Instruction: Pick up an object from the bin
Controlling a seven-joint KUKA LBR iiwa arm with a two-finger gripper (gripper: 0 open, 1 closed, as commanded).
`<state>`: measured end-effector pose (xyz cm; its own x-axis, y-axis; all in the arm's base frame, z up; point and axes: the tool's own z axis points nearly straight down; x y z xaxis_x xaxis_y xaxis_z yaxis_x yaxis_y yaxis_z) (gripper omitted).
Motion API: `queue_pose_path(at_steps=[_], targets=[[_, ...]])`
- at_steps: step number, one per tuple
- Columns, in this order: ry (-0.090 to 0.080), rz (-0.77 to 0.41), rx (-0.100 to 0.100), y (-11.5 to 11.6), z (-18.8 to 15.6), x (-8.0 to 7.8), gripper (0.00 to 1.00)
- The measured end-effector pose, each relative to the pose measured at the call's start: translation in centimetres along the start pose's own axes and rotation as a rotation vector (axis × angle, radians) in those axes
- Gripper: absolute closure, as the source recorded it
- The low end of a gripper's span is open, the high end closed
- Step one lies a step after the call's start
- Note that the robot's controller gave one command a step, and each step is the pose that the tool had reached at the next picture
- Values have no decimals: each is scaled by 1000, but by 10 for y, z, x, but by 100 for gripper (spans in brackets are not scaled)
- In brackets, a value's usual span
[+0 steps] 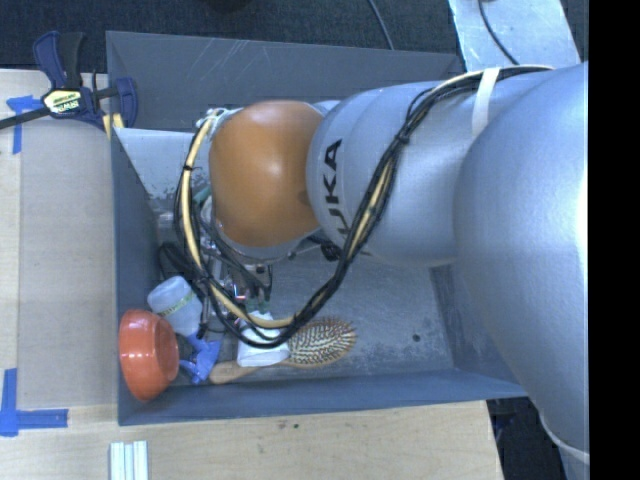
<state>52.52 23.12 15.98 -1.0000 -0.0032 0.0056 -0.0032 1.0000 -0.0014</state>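
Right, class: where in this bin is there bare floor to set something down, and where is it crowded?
Bare bin floor lies between the hairbrush and the right wall. The lower-left corner is crowded: orange bowl, pale cup, small blue thing.

Light: bright and even, it falls from above.
Glare: soft shine on the orange cover (262, 173) and on the silver arm (450, 158).
Shadow: dark under the arm, on the bin floor (400, 313).
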Motion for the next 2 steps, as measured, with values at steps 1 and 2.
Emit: queue_pose_path(at_steps=[1,2], targets=[[-8,5,-3,-1,-5,-2,0],[-10,235,-3,-25,87,-71,0]])
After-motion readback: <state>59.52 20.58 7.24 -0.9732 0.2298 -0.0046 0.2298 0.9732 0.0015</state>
